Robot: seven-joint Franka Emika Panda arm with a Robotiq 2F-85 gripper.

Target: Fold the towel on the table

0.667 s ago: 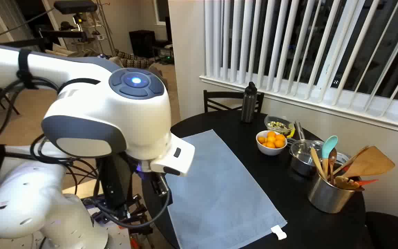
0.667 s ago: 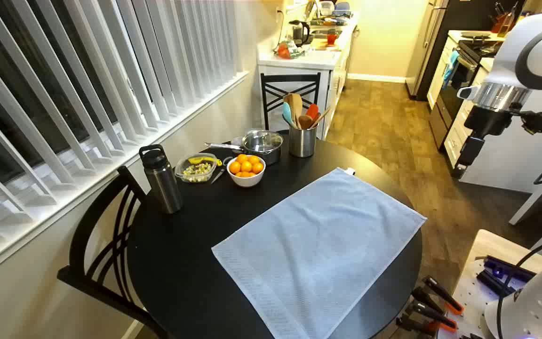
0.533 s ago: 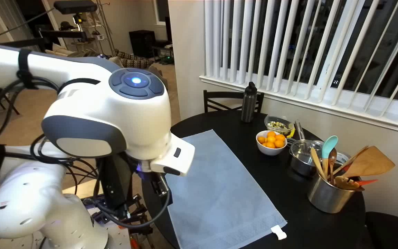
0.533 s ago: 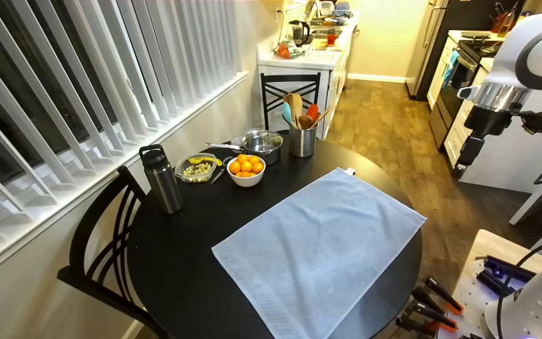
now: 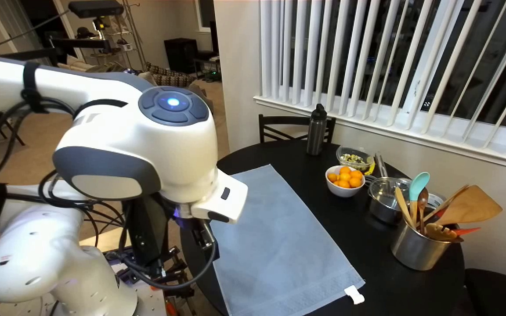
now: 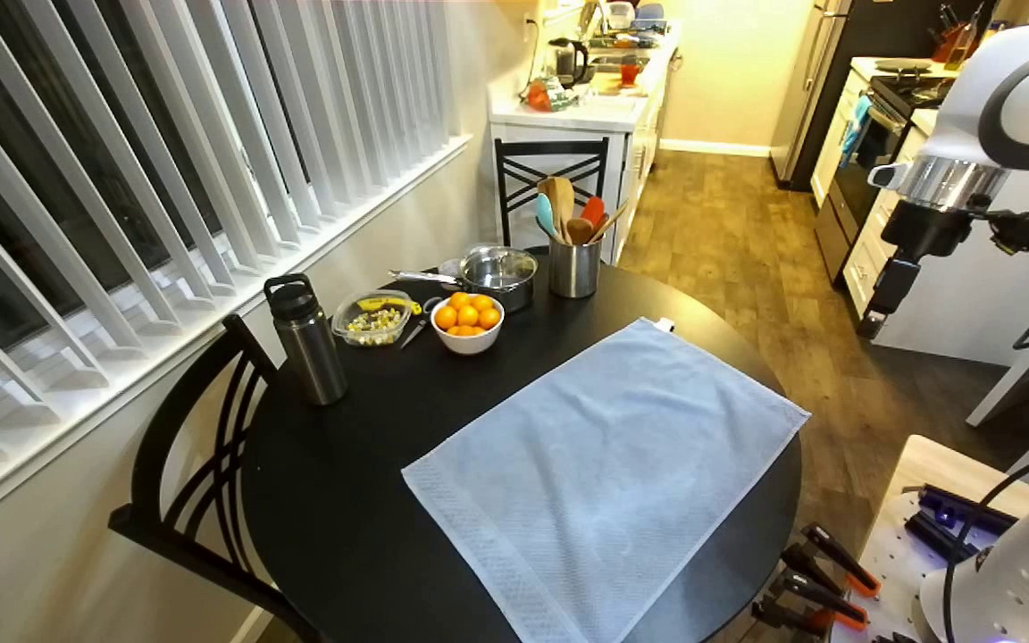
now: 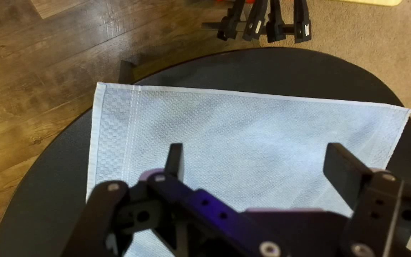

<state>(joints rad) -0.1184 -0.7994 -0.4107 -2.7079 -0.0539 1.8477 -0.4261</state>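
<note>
The tool hangs clear of everything, its jaws spread wide with nothing between them, and the towel lies flat and unfolded below, so the step in hand looks like the approach to a first pinch. Narrow the jaws somewhat before touching down: cloth this thin should gather better from a modest gap. The best place to take it is probably the long edge crossing the top of the wrist view; its left corner there seems to poke just past the rim of the round black table, where it could be caught from beneath without scraping the top. Take hold shallowly, lift gently, carry low toward the opposite long edge and lower slowly; a single pinch will likely skew the rest, so the edge's other corner may want its own pass. The surface is smooth and matte, and the cloth could slide if tugged sideways; the white tag at a far corner makes a handy mark for lining up. Past that opposite edge, apart from the cloth, stand a bowl of oranges, a clear container, a pot, a bottle and a steel canister of utensils, so overshooting is the risk there. Around them are a chair, slatted blinds and a wooden floor.
</note>
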